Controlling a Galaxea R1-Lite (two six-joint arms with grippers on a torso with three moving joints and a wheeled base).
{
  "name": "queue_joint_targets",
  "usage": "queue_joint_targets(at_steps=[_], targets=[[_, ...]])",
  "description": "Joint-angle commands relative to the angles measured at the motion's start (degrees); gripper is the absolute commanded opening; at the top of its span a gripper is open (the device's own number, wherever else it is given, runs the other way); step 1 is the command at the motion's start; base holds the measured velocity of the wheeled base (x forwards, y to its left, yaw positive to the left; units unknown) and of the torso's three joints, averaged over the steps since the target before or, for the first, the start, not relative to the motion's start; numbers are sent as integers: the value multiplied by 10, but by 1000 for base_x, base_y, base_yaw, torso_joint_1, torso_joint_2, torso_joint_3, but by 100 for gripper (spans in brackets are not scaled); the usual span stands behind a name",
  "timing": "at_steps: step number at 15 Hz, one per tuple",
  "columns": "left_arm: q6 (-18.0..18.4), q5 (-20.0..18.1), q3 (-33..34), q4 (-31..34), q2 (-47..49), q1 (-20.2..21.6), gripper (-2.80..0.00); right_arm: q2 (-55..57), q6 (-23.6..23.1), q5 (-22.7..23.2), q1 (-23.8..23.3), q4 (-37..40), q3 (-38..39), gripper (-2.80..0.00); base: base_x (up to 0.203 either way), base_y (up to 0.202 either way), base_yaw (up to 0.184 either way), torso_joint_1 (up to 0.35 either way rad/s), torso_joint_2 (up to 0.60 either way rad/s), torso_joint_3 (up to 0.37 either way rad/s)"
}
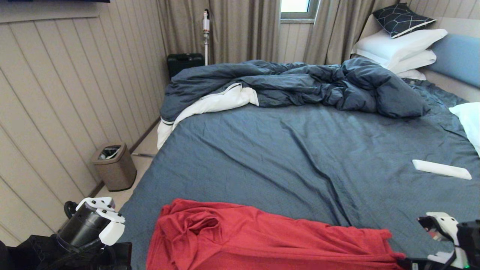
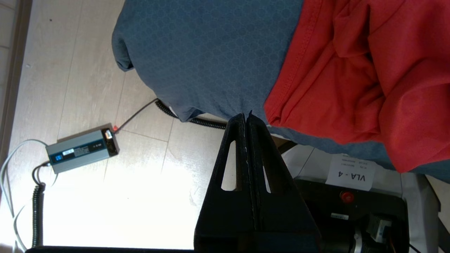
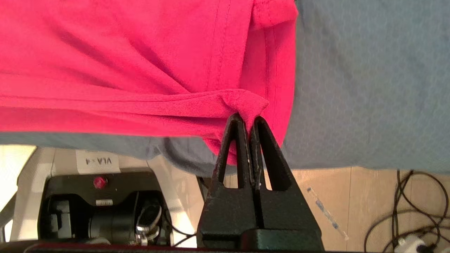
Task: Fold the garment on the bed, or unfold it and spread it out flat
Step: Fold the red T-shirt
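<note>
Right gripper (image 3: 248,121): clenched on one corner fold of garment (image 1: 262,240)
Left gripper (image 2: 247,121): clenched, nothing held — off bed (image 1: 300,150) corner
Garment: one, bunched at near edge — print hidden, lower part cut off

A large bright red jersey T-shirt (image 1: 262,240) lies rumpled along the near edge of the wide bed with the blue-grey sheet (image 1: 300,150), bunched into deep folds at its left end and stretched out toward the right, where a pinched corner lifts slightly; no print shows.
</note>
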Motion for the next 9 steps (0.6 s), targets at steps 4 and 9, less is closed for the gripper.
queue_joint_targets(at_steps=[4, 9], targets=[[-2, 2, 0, 0, 1, 0, -280, 0, -5, 2, 0, -13, 10, 0, 0, 0, 0, 0, 0, 0], [-2, 2, -2, 0, -9, 0, -280, -20, -4, 5, -1, -10, -19, 0, 0, 0, 0, 0, 0, 0]])
